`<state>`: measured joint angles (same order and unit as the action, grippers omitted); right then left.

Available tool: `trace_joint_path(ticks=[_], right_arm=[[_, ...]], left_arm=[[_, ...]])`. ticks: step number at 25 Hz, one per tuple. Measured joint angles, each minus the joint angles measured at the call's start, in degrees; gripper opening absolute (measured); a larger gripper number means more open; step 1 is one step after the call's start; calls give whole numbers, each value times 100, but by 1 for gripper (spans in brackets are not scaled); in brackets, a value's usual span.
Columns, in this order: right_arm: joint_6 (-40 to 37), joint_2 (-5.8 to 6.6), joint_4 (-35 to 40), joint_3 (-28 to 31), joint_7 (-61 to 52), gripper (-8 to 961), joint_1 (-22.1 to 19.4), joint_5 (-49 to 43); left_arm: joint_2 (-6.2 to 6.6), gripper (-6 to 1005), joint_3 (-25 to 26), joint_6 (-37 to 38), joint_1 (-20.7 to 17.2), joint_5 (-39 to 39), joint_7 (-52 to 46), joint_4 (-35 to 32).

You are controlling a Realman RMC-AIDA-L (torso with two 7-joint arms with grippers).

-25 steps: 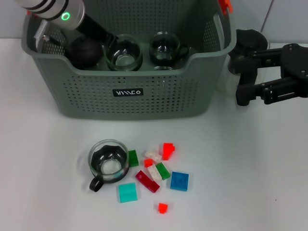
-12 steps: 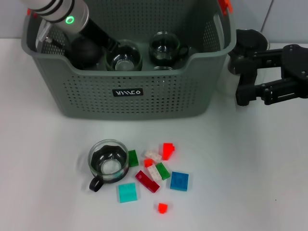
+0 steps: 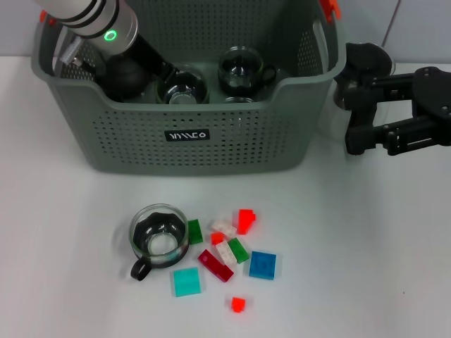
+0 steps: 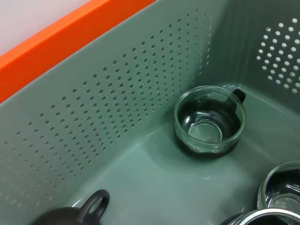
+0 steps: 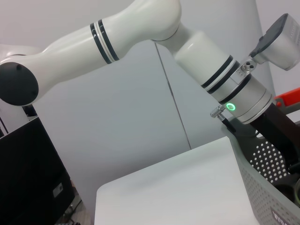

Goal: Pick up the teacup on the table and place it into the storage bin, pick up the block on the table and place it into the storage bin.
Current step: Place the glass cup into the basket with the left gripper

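Head view: we have the left tool (image 3: 163,76) low inside the storage bin (image 3: 187,135), dropping off a cup.
Left fingers nearly closed; right tool (image 3: 356,120) sits parked with fingers apart beside the bin; one teacup (image 3: 158,237) and blocks (image 3: 224,255) wait on the bench (image 3: 366,246).

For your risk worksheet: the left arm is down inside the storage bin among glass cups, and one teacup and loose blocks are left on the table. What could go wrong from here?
1. The left gripper sits deep in the storage bin, close to two glass cups; pulling out carelessly might knock them together.
2. The teacup on the table touches a green block, so grasping it may scatter blocks.
3. The right gripper hangs beside the bin's wall and might bump it.
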<state>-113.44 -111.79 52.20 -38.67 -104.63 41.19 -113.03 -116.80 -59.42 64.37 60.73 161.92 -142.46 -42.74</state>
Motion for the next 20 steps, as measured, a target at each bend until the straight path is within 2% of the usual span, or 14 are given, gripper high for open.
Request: trace_joint_path(ticks=[15, 20], right_arm=[[31, 9, 0, 0, 13, 898, -24, 0], [38, 4, 0, 0, 18, 898, -24, 0]], left_arm=[[-11, 78, -5, 33, 41, 96, 13, -6], [-52, 78, -9, 41, 54, 168, 21, -5]])
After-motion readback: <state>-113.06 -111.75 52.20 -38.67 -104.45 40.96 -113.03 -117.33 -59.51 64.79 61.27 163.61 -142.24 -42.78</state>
